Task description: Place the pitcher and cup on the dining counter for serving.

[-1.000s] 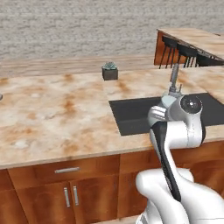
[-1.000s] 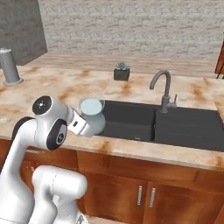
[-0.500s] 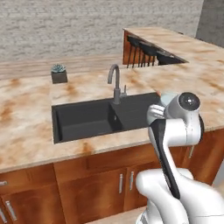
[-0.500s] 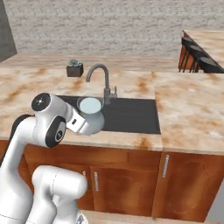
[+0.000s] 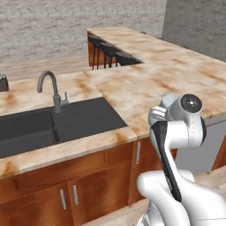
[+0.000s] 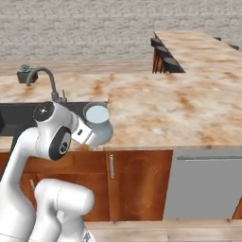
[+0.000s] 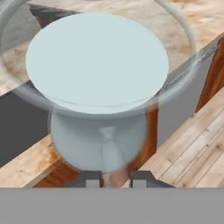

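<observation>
My gripper (image 7: 113,177) is shut on the pitcher (image 7: 97,78), a pale blue-grey glassy vessel with a round belly and a flared rim. In the right base view the pitcher (image 6: 98,124) hangs upright at the counter's front edge, just right of the sink, with the gripper (image 6: 93,137) at its near side. From the left base view only a sliver of the pitcher (image 5: 167,101) peeks out behind my arm. The dining counter (image 5: 128,39) (image 6: 189,42) stretches away at the back, black stools (image 5: 105,52) (image 6: 163,56) along its side. The cup is out of view.
A dark sink (image 5: 53,126) with a grey faucet (image 5: 50,88) (image 6: 45,80) lies to the left. A small potted plant (image 6: 24,73) stands behind it. A grey appliance front (image 6: 208,184) sits below the counter on the right, above the wood floor (image 7: 197,148).
The whole scene has slid left as the base moved: the sink went from centre to the left, and the dining counter came nearer. The pitcher stays held in the gripper.
</observation>
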